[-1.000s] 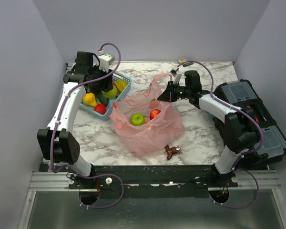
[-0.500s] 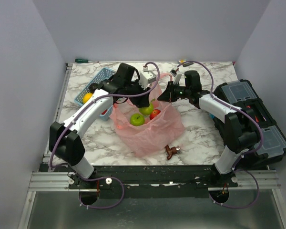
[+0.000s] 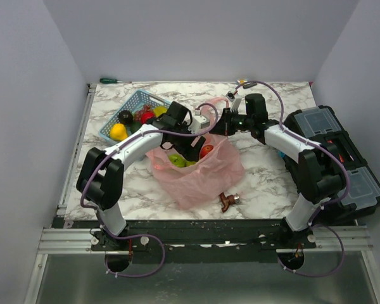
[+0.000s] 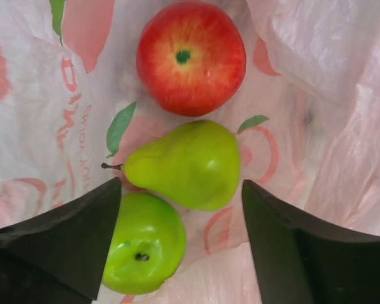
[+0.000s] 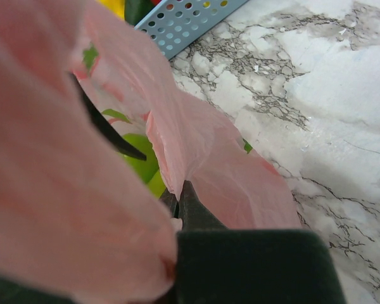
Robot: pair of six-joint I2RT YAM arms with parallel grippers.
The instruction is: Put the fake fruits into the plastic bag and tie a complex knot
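At the left of the marble table point(image 3: 266, 183), a light-blue basket point(image 3: 132, 101) holds glossy fake fruits point(image 3: 118, 132) in yellow, black and red. The left arm covers its right corner. The left gripper point(image 4: 179, 187) hangs inside the mouth of the plastic bag point(image 3: 199, 180), fingers spread wide and gripping nothing. Below it, on the bag's printed pink floor, lie a green apple point(image 4: 144, 244), a green pear point(image 4: 187, 164) touching it with its stem pointing left, and a red apple point(image 4: 190, 57) just beyond the pear. The bag is thin, crinkled, translucent pink and sits slumped mid-table. The right gripper point(image 5: 180, 196) is pressed together on the bag's rim, holding it raised. In the right wrist view, blurred pink film hides most of the scene, and the bag's handles cannot be made out.
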